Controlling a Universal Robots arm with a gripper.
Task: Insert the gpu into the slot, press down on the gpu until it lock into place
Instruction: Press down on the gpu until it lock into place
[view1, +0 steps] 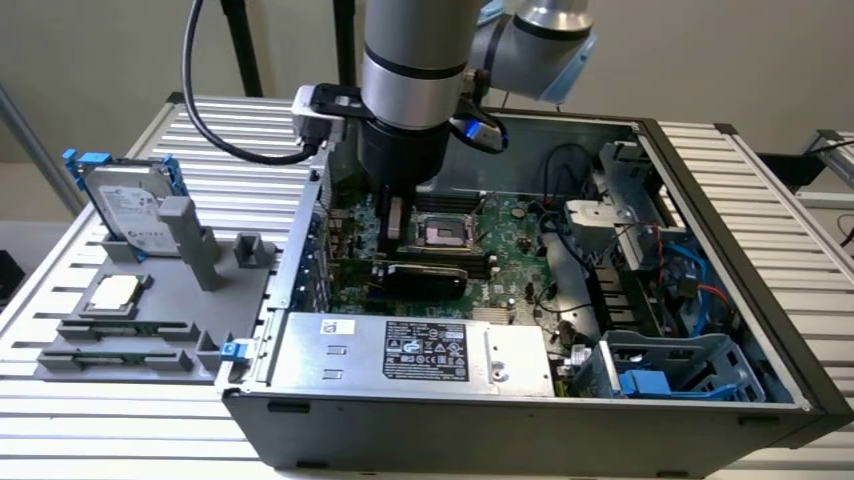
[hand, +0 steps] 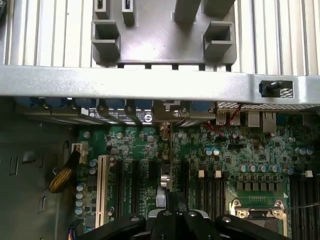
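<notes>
**Exterior view.** Nearest the lens is the dark near wall of the open computer case. Just inside it lies the silver power supply, on the camera side of the gripper. The arm stands vertical over the case. The gripper is low over the green circuit board, fingers together.

The graphics card is right below the fingertips, between the gripper and the power supply. It stands on its long edge on the board, black face toward the camera. Fingertips look to be on its top edge, but contact is not certain. The card hides the slot, so how deep it sits cannot be told.

The processor socket is just beside the gripper, on the exterior view's right. A blue drive cage is well off on that same side, nearer the camera. Outside the case, well apart on the exterior view's left, is a grey tray. On it a hard drive with blue clips stands upright and a processor chip lies flat.

**Wrist view.** The black fingers are closest, shut tight against each other. A thin dark edge with silver fittings runs from them toward the case's rear wall. It looks like the card's top edge.

A white connector and long black ones lie parallel on one side. Memory slots are on the other. The ribbed table lies past the wall.
</notes>
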